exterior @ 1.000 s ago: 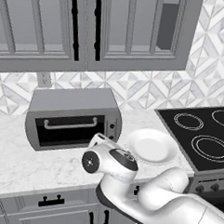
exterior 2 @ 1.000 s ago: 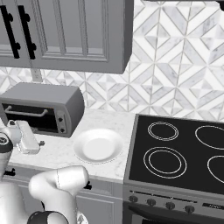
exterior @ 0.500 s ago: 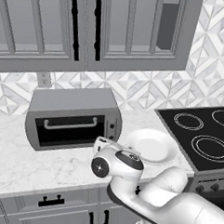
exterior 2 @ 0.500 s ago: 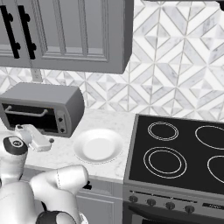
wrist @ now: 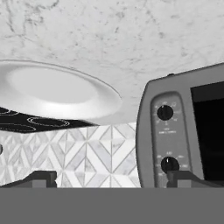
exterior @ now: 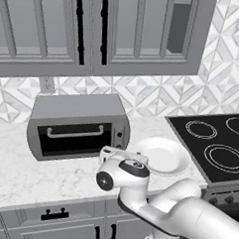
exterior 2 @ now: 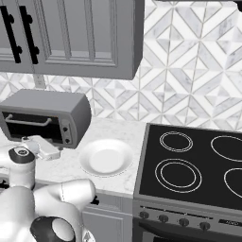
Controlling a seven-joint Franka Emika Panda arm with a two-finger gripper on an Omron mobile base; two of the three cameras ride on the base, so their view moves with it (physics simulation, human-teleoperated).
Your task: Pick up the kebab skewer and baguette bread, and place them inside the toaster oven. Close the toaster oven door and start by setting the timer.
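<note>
Jaws stood wide apart on the gripper [wrist: 113,178], nothing between them and nothing held. Both dark fingertips [wrist: 41,178] were in free air. The hand was rolled over, so the hand view read upside down, with the counter [wrist: 131,35] at the top.

The gripper sat close in front of the oven [exterior: 77,109], at its right end, aimed at the panel [wrist: 168,140]. One tip lined up just under the timer-side knob [wrist: 169,164], and the second knob [wrist: 165,112] lay further along the panel. Judgement: the hand was placed there, spread wide, to straddle a knob and turn it, so the step in hand was likely the timer. No contact with the panel yet, as far as could be told.

The door [exterior: 73,139] looked shut and upright, flush with the frame, with the bar handle [exterior: 75,132] across its upper part. The oven was a boxy grey shell with dark glass and a narrow grey panel carrying two small dark round knobs with tiny marks around them, too small to read. It stood on the marble counter against the tiled wall, left of the plate [exterior: 176,169].

The plate was white, shallow and bare, between the oven and the stove [exterior 2: 189,165]. Whether skewer and bread lay behind the dark glass couldn't be told; likely yes, since the door was closed.
</note>
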